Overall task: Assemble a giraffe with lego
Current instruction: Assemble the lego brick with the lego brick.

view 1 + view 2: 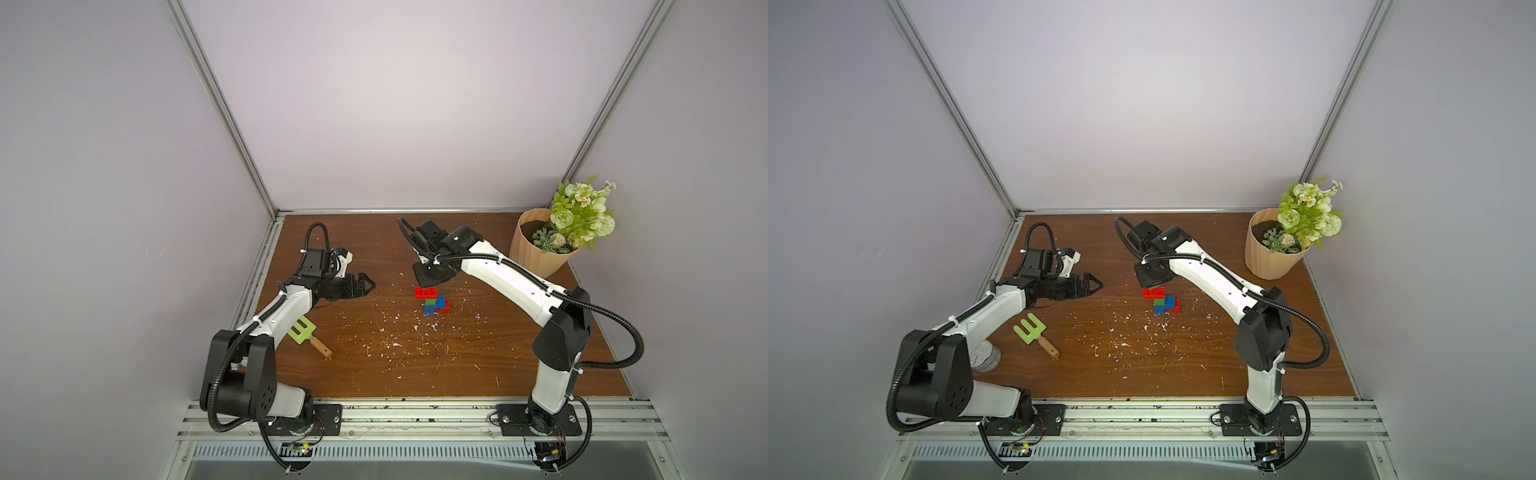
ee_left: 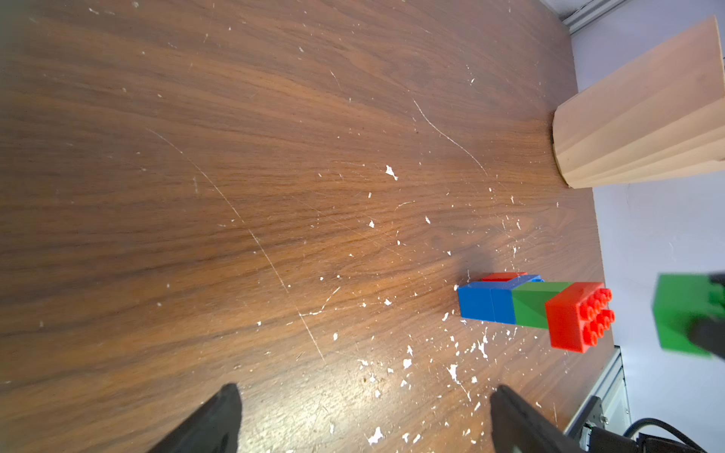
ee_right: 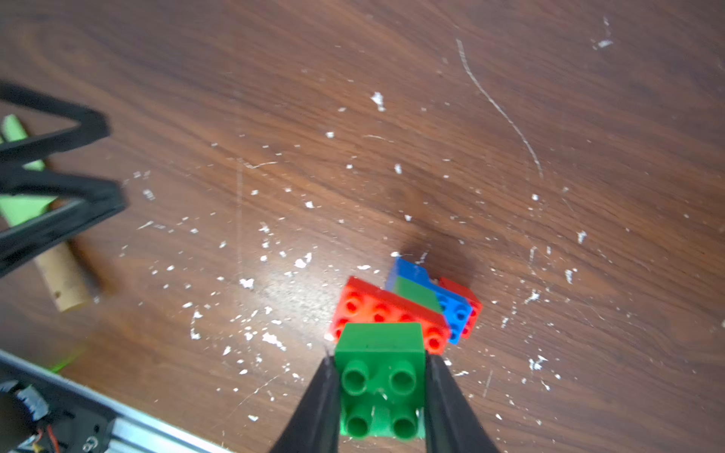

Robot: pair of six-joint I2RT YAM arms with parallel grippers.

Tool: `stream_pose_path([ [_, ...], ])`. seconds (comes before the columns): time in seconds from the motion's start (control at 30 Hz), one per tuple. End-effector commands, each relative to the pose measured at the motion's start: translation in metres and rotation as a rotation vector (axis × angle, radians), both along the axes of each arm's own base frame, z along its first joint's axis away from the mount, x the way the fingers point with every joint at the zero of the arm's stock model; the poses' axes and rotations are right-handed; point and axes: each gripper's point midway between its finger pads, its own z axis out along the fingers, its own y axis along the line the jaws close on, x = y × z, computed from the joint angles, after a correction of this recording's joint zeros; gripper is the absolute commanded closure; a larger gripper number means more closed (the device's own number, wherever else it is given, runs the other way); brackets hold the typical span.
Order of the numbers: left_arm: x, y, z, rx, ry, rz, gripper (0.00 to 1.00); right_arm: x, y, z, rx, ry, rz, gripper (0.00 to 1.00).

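1. At the left of the tabletop [image 1: 498, 365], the left pincer [image 1: 368, 285] lies low with its jaws spread wide and nothing between them, pointing toward the middle.
2. Nearer the front edge, a green fork-shaped tool [image 1: 1029, 329] with a wooden handle lies flat. In a top view the left arm covers part of its head.
3. Around the centre stands the giraffe [image 1: 432, 301], unfinished. It is an upright stack of glossy studded bricks with blue at the base, a green one above that, and a long red brick on top with its studs bare. A second red brick sits low against the right side of the blue base.
4. White flecks [image 1: 392, 345] are scattered over the wood around and in front of the figure.
5. Directly above the stack, the right pincer [image 3: 380, 396] grips a green brick [image 3: 380, 376] by two opposite sides. The left wrist view shows a gap between that brick and the red studs.
6. At the far right corner stands a ribbed tan pot [image 1: 536, 249] of pale green flowers [image 1: 582, 212], well apart from the bricks.
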Motion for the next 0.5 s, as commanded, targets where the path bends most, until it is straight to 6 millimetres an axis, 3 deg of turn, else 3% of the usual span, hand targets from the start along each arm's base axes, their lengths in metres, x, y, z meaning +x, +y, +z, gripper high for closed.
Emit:
stream_pose_path([
  [0.0,-0.008,-0.006,0.008,-0.018,-0.007,-0.021,0.01,-0.01,-0.015,0.005,-0.039,0.073,-0.05,0.67],
  [0.23,-0.009,-0.006,0.013,-0.024,-0.026,-0.022,0.0,-0.009,-0.016,0.012,0.015,0.111,-0.126,0.68],
  [0.47,-0.009,-0.007,0.014,-0.029,-0.026,-0.023,0.0,-0.011,-0.014,0.002,0.048,0.121,-0.193,0.69],
])
